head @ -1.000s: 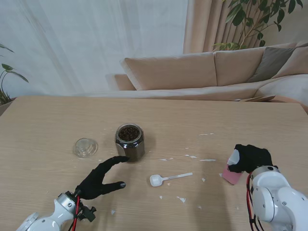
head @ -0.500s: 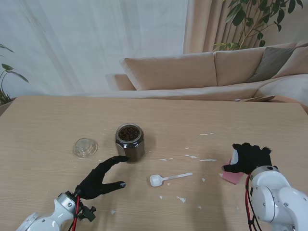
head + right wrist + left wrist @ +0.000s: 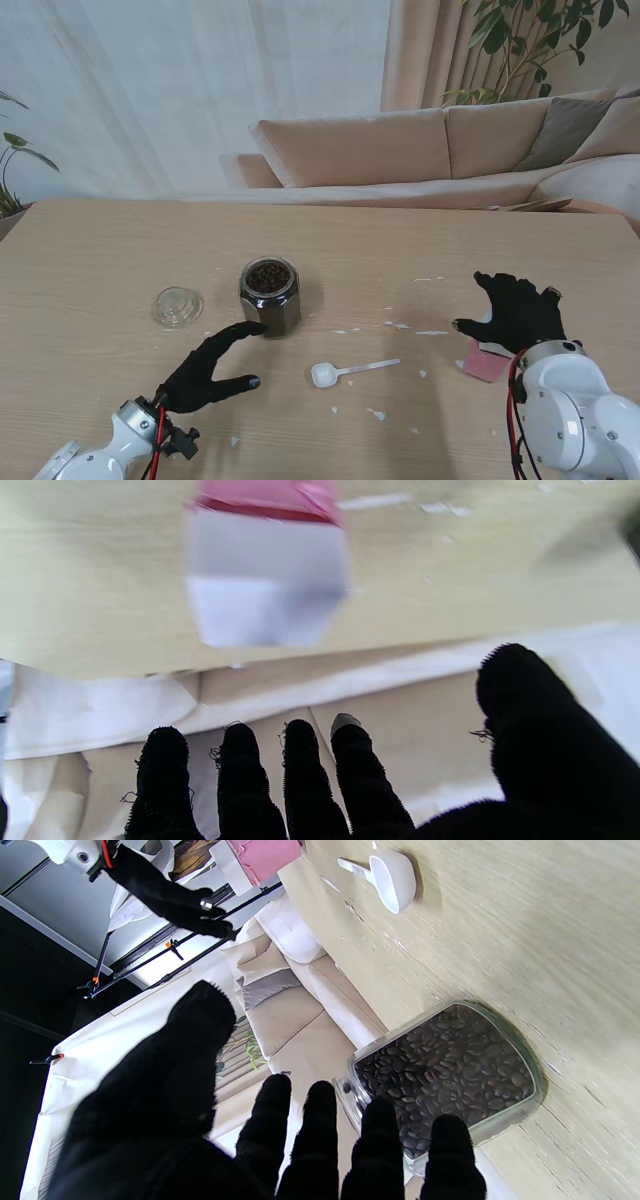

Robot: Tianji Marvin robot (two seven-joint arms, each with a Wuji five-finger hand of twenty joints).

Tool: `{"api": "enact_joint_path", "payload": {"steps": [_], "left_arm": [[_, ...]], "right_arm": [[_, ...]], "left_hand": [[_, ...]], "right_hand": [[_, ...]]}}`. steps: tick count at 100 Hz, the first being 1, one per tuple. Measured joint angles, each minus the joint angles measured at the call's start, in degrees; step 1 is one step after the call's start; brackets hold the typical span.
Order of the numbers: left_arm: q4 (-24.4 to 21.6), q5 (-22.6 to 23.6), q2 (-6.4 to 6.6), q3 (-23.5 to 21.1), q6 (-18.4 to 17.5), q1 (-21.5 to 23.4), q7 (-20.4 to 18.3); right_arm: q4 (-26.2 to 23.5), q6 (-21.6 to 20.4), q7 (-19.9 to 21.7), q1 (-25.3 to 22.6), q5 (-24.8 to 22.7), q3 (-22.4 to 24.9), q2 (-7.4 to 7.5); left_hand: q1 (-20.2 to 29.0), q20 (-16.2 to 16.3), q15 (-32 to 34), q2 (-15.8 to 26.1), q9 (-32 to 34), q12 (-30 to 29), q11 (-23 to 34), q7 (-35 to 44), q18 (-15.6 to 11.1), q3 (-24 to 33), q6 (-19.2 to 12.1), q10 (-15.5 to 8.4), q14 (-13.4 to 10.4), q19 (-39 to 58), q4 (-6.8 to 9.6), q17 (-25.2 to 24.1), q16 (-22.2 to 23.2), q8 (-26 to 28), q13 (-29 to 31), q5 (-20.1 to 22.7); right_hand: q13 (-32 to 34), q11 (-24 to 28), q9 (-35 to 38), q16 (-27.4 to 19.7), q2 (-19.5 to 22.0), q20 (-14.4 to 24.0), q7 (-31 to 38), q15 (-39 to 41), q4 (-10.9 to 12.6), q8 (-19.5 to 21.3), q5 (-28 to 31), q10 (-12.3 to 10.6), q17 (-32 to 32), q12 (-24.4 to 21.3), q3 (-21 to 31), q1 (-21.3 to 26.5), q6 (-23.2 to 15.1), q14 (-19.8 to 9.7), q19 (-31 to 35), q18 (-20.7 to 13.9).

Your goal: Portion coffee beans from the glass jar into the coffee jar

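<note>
The glass jar (image 3: pixel 269 295) full of dark coffee beans stands open, left of the table's middle; the left wrist view shows the glass jar (image 3: pixel 445 1075) just beyond my fingertips. My left hand (image 3: pixel 212 372) rests open nearer to me than the jar, its index tip close to the jar's base. A pink-and-white coffee container (image 3: pixel 487 360) sits at the right, with my right hand (image 3: pixel 515 310) open and spread just over its far side. In the right wrist view the container (image 3: pixel 267 565) lies blurred, apart from my fingers (image 3: pixel 300 775).
A clear glass lid (image 3: pixel 178 306) lies left of the jar. A white plastic scoop (image 3: pixel 350 371) lies between the two hands, bowl toward the left; the scoop (image 3: pixel 395 877) also shows in the left wrist view. Small white scraps dot the table. A sofa stands behind.
My right hand has let go of the pink-and-white container, opened its fingers and moved farther from me. The container now sits on the table. The left hand has not moved.
</note>
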Motion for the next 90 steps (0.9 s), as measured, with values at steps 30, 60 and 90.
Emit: {"api": "enact_joint_path", "payload": {"steps": [30,60,90], "left_arm": [[-0.6,1.4,-0.28,-1.4,1.2,0.1,0.7],[-2.6,6.1,-0.65,-4.7,4.9,-0.4,1.3],[-2.7,14.8,-0.32,-6.1,12.6,-5.6,0.9]], "right_arm": [[-1.2,-3.1,-12.9,2.4,9.8,-12.1,-0.27],[5.3,-8.5,-26.1,5.2,14.3,-24.6,-2.11],[11.0,-13.7,-34.6,4.1,16.5,-29.7,-3.99]], "left_hand": [[0.0,0.0,-0.4,0.7,-0.2,-1.4,-1.4,-1.5,-0.1,-1.3,-0.2,0.0,0.0,-0.5,0.00,-0.8,0.0,-0.9,-0.6,1.2],[0.0,0.6,-0.4,0.7,-0.2,-1.4,-1.4,-1.5,-0.1,-2.6,-0.3,0.0,0.0,-0.5,0.00,-0.8,0.0,-1.4,-0.6,1.2],[0.0,0.7,-0.4,2.0,-0.2,-1.4,-1.4,-1.5,-0.7,-3.5,-0.7,-0.1,0.0,-0.5,0.65,-0.7,0.0,-1.4,-0.6,1.2]], "right_hand": [[-0.7,-2.8,0.0,-2.7,3.1,-2.3,-0.8,-1.6,5.5,-3.6,0.3,-2.2,-0.6,-1.3,1.0,6.2,-1.7,-3.4,-2.2,-4.1],[-0.7,-2.4,0.6,-2.8,3.1,-2.7,2.4,-1.5,6.6,-4.2,0.3,-3.0,-0.8,-1.2,2.6,6.7,-1.9,-3.5,-2.2,-3.8],[-0.6,-1.4,0.6,-2.7,3.1,-1.8,3.8,-1.5,6.6,-3.4,0.3,-3.6,-0.8,-0.7,1.5,6.7,-3.2,-3.5,-2.2,-3.3]]}}
